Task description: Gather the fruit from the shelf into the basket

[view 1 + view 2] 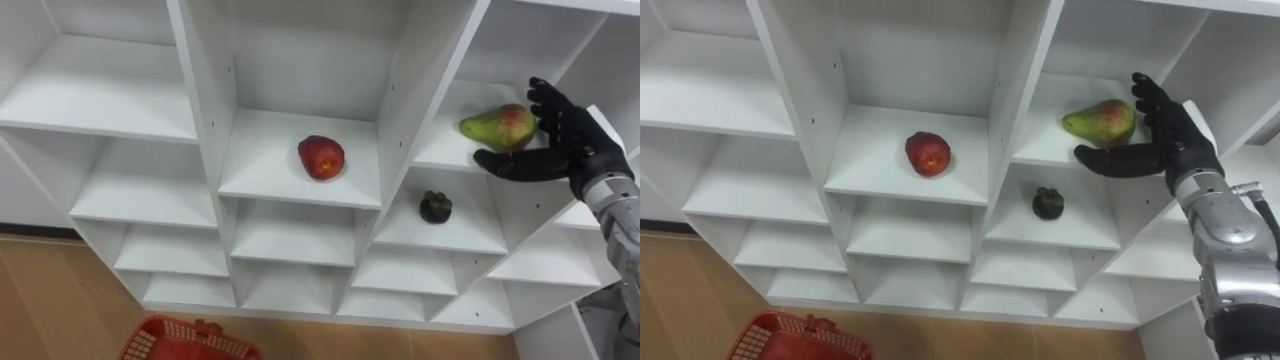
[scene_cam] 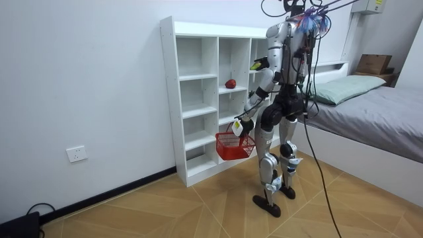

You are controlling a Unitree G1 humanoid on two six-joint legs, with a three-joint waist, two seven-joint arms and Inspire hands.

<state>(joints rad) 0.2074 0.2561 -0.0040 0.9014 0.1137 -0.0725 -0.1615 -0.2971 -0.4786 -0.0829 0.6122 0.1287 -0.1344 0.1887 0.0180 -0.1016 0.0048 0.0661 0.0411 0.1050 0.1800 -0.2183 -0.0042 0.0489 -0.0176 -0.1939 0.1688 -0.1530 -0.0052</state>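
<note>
A green-and-red pear [image 1: 498,127] lies on the upper right shelf of the white closet [image 1: 300,185]. My right hand [image 1: 565,140] is open at the pear's right end, fingers straight beside it and the thumb [image 1: 508,163] stretched out just below it. A red apple [image 1: 321,157] sits on the middle shelf. One shelf lower, to the right, rests a small dark fruit [image 1: 435,206]. In the room view I stand facing the closet, and the red basket [image 2: 231,147] hangs from my left hand [image 2: 242,123] at knee height. The basket's rim [image 1: 185,342] shows at the bottom left.
The other closet compartments hold nothing. Upright white dividers [image 1: 405,110] separate the apple's shelf from the pear's. A bed [image 2: 377,109] stands close behind me on the room view's right. Wooden floor [image 2: 165,211] lies open on the room view's left.
</note>
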